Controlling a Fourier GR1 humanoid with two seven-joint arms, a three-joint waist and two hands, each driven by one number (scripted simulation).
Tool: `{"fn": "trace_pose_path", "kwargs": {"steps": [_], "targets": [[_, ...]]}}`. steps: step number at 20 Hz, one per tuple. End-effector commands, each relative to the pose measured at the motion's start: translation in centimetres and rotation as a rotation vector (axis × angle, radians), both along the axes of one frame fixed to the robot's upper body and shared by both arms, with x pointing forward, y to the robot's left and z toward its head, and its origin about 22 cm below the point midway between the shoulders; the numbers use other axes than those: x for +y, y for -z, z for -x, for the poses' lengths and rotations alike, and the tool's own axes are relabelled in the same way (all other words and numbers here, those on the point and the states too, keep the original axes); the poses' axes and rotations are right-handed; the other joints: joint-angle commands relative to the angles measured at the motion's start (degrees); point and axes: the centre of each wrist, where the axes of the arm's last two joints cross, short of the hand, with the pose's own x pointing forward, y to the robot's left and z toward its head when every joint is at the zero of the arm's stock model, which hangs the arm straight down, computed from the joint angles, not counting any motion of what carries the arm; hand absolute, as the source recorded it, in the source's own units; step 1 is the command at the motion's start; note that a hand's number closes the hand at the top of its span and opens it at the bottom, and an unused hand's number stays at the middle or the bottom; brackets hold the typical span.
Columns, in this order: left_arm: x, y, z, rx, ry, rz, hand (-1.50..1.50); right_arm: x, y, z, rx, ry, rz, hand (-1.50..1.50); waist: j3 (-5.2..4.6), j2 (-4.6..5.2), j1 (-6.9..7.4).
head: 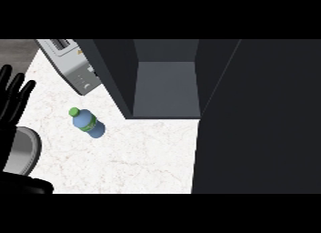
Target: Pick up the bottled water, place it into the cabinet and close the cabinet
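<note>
Saw round, green-capped blue water bottle [87, 123] on white marbled counter [142, 159] near boxy dark cabinet [166, 86]; left hand [5, 98] spread wide, holding nothing.

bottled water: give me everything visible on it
The bottled water is a small blue, clear-looking plastic bottle with a green cap and a green band round its body. It is on the white marbled counter, cap toward the view's upper left; upright or lying cannot be told from this steep view. Only the counter touches it: it is apart from the toaster behind, the open cabinet at its right and the open left hand at the view's left edge.
</note>
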Motion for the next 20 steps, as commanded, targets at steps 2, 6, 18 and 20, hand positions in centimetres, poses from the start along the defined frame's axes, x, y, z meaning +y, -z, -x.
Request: {"fn": "trace_pose_path", "kwargs": {"steps": [2,6,18,20], "targets": [[0.5,-0.1,2.6,0.038,0.016,0.06,-1.5,2.0,-2.9,4.0,0.021,-0.05,-0.009,-1.5,-0.04,-0.03,0.17],[1.0,-0.9,3.8,0.069,0.007,0.02,-1.5,1.7,-3.3,3.7,0.029,-0.051,-0.001,-1.5,0.0,0.1,0.22],[2.6,-1.9,2.1,0.162,-0.011,-0.053,-1.5,4.5,-4.6,5.2,0.034,-0.055,-0.031,-1.5,-0.02,0.14,-0.19],[0.1,-0.4,3.6,0.17,-0.008,-0.064,-1.5,4.2,-4.4,4.6,0.019,-0.054,-0.023,-1.5,0.0,0.14,-0.01]]}}
